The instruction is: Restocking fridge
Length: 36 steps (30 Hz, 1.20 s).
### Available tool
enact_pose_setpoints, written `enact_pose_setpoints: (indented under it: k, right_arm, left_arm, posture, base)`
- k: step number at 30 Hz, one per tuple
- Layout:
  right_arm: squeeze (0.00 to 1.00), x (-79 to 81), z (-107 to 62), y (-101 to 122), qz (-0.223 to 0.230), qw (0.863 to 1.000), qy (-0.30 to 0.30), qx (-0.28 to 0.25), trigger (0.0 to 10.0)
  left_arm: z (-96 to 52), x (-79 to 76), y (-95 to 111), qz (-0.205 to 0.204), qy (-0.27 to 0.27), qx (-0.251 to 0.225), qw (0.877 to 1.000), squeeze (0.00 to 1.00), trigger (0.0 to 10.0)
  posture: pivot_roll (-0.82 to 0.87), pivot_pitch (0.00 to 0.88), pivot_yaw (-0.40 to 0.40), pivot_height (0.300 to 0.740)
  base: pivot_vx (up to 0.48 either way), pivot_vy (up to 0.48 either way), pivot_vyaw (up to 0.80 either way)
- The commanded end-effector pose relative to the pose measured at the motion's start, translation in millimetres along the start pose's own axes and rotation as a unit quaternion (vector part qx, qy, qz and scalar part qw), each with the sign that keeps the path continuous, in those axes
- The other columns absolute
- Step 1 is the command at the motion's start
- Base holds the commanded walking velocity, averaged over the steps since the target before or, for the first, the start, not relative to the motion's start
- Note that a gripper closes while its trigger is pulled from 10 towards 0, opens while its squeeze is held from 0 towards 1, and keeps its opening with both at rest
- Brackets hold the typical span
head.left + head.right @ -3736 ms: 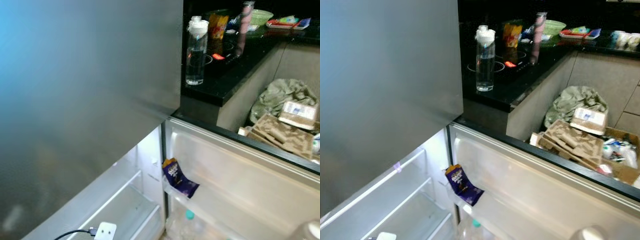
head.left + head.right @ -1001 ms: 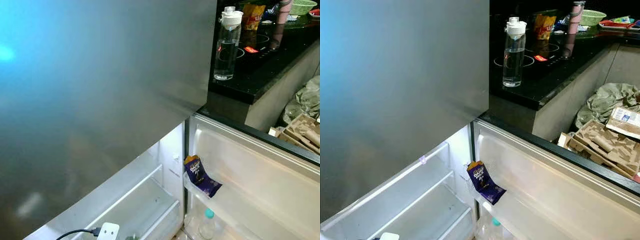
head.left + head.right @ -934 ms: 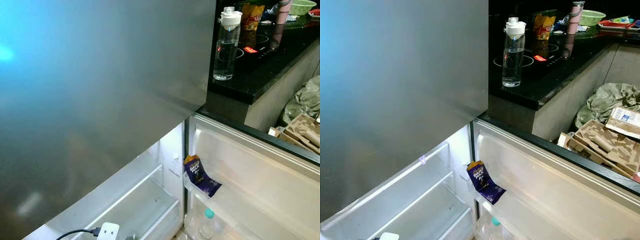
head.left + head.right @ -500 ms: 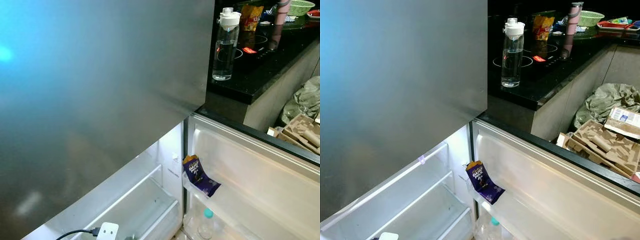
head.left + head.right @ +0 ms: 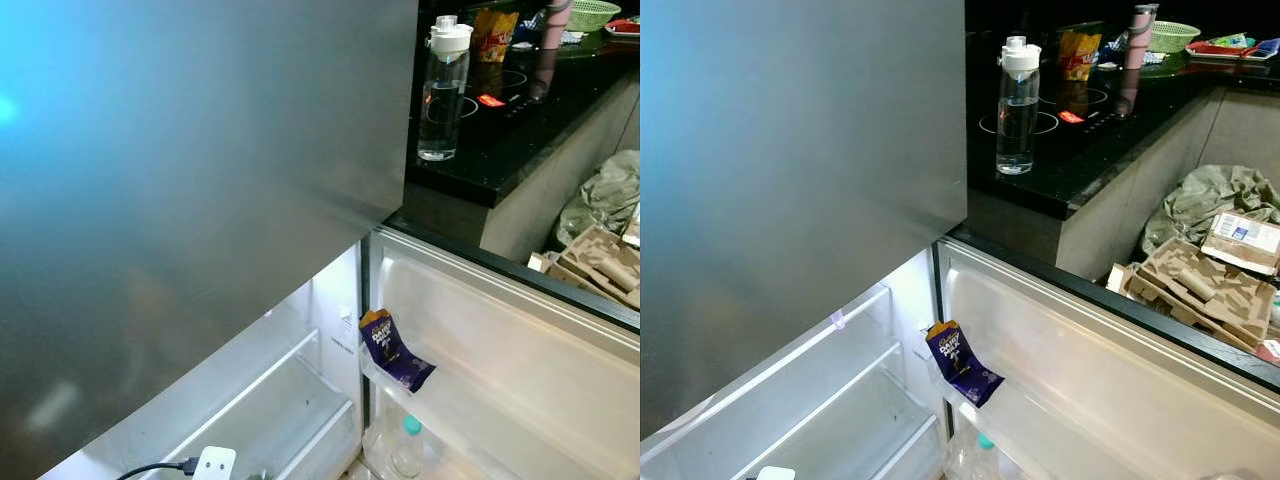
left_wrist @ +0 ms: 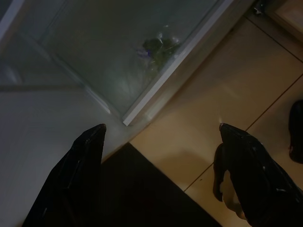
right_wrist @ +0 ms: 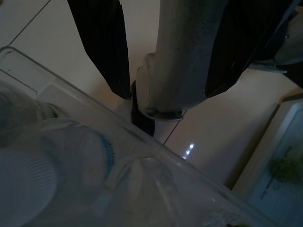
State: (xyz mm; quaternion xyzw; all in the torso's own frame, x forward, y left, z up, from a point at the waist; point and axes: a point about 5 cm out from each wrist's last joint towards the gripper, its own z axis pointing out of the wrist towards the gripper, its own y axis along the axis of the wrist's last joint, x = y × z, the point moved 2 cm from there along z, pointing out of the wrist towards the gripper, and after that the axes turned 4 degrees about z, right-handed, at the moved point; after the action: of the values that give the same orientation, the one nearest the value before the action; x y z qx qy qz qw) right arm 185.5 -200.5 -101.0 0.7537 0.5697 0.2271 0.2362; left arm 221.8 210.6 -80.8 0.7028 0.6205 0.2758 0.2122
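The fridge's steel upper door [image 5: 200,150] is closed and its lower door [image 5: 1090,360] stands open toward me. In the door shelf lies a purple chocolate packet [image 5: 958,362], with a teal-capped bottle [image 5: 408,450] in the shelf below. My left gripper [image 6: 161,130] hangs open over the tan floor beside the fridge's lower drawer. My right gripper [image 7: 168,92] is open and empty, above a clear bin [image 7: 94,156] holding ridged plastic bottles.
A clear water bottle [image 5: 1016,105] stands on the black counter at the right. Cardboard [image 5: 1200,280] and a green bag [image 5: 1210,200] are piled beyond the open door. A white plug with a cable [image 5: 212,463] lies by the drawer [image 5: 280,420]. A dark area [image 6: 142,189] covers part of the floor.
The head view has drifted, so the whole scene sits slightly further left than a second ago. Nothing in the fridge or on the counter has moved.
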Motion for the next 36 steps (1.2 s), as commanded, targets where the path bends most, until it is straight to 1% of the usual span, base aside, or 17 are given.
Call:
enact_pose_setpoints:
  k: [1,3,4,7,9,11,13,16,19,22,23,26,28,30,34,35,36]
  right_arm:
    - [0.0,0.8,-1.0,-6.7,0.007,1.0,-0.002,0.011,10.0]
    - [0.0,3.9,-0.7,-7.4,-0.001,1.0,0.002,0.016,10.0]
    - [0.0,6.1,-0.2,-6.4,0.0,1.0,0.001,0.015,10.0]
    - [0.0,9.7,1.0,-1.9,0.01,1.0,0.001,0.006,10.0]
    - [0.0,15.7,1.6,-2.7,-0.002,1.0,0.006,0.012,10.0]
    - [0.0,6.2,-0.6,-8.6,-0.013,1.0,0.003,0.02,10.0]
    - [0.0,-7.3,-2.9,-10.4,-0.002,1.0,-0.005,0.015,10.0]
    - [0.0,-12.5,-3.5,-8.8,0.014,1.0,-0.008,0.009,10.0]
    - [0.0,-13.6,-5.1,-16.3,-0.007,1.0,-0.006,0.026,10.0]
    - [0.0,-18.4,-5.2,-13.1,0.013,1.0,-0.013,0.016,10.0]
    - [0.0,-19.3,-5.5,-13.8,0.013,1.0,-0.013,0.017,10.0]
    - [0.0,-22.0,-7.4,-21.1,-0.003,0.999,-0.01,0.036,10.0]
    - [0.0,-23.2,-7.6,-21.2,0.0,0.999,-0.011,0.036,10.0]
    - [0.0,-25.7,-7.6,-18.2,0.013,0.999,-0.011,0.027,10.0]
    - [0.0,-29.5,-8.8,-19.1,-0.009,1.0,-0.012,0.025,10.0]
    - [0.0,-33.2,-8.6,-13.8,0.005,1.0,-0.018,0.011,10.0]
    - [0.0,-35.1,-8.3,-10.1,0.013,1.0,-0.02,0.002,10.0]
  left_arm:
    - [-1.2,-1.9,-6.0,0.003,-0.006,0.007,1.0,0.0,10.0]
    - [-1.2,-0.5,-6.4,-0.003,0.002,0.008,1.0,0.0,10.0]
    - [-1.3,-0.8,-6.7,-0.009,0.002,0.008,1.0,0.0,10.0]
    - [-1.1,-2.1,-6.1,-0.004,-0.006,0.008,1.0,0.0,10.0]
    - [-1.3,1.8,-6.7,-0.01,0.009,0.011,1.0,0.0,10.0]
    - [-1.5,2.7,-7.8,-0.022,0.015,0.012,1.0,0.0,10.0]
    - [-1.4,0.8,-7.7,-0.022,0.007,0.011,1.0,0.0,10.0]
    - [-1.1,0.6,-6.4,-0.009,-0.001,0.011,1.0,0.0,10.0]
    - [-1.6,4.0,-8.7,-0.021,0.016,0.016,1.0,0.0,10.0]
    - [-1.3,-0.2,-7.5,-0.015,-0.004,0.013,1.0,0.0,10.0]
    - [-1.3,0.5,-7.4,-0.012,-0.003,0.013,1.0,0.0,10.0]
    - [-1.7,2.3,-9.9,-0.015,0.008,0.018,1.0,0.0,10.0]
    - [-1.7,1.3,-9.5,-0.014,0.003,0.017,1.0,0.0,10.0]
    - [-1.4,0.0,-7.6,-0.001,-0.007,0.013,1.0,0.0,10.0]
    - [-1.8,3.8,-9.4,-0.022,0.014,0.017,1.0,0.0,10.0]
    - [-1.6,1.8,-8.9,-0.017,0.002,0.015,1.0,0.0,10.0]
    - [-1.5,0.4,-8.0,-0.007,-0.005,0.014,1.0,0.0,10.0]
  posture:
    - [-0.1,0.142,0.062,0.721]
    - [-0.09,0.144,0.068,0.721]
    - [-0.1,0.149,0.076,0.721]
    - [-0.1,0.147,0.068,0.721]
    - [-0.09,0.147,0.066,0.721]
    - [-0.09,0.147,0.066,0.721]
    - [-0.09,0.147,0.066,0.721]
    - [-0.1,0.147,0.059,0.721]
    - [-0.09,0.15,0.068,0.721]
    - [-0.1,0.153,0.072,0.721]
    - [-0.1,0.149,0.062,0.721]
    - [-0.1,0.153,0.08,0.721]
    - [-0.11,0.153,0.078,0.721]
    - [-0.1,0.147,0.067,0.721]
    - [-0.1,0.146,0.07,0.721]
    - [-0.1,0.148,0.078,0.721]
    - [-0.1,0.14,0.064,0.721]
  base:
    - [0.0,0.0,0.0]
    - [0.0,0.0,0.0]
    - [0.0,0.0,0.0]
    - [0.0,0.0,0.0]
    - [0.0,0.0,0.0]
    - [0.0,0.0,0.0]
    - [0.0,0.0,0.0]
    - [0.0,0.0,0.0]
    - [0.0,0.0,0.0]
    - [0.0,0.0,0.0]
    - [0.0,0.0,0.0]
    - [0.0,0.0,0.0]
    - [0.0,0.0,0.0]
    - [0.0,0.0,0.0]
    - [0.0,0.0,0.0]
    - [0.0,0.0,0.0]
    - [0.0,0.0,0.0]
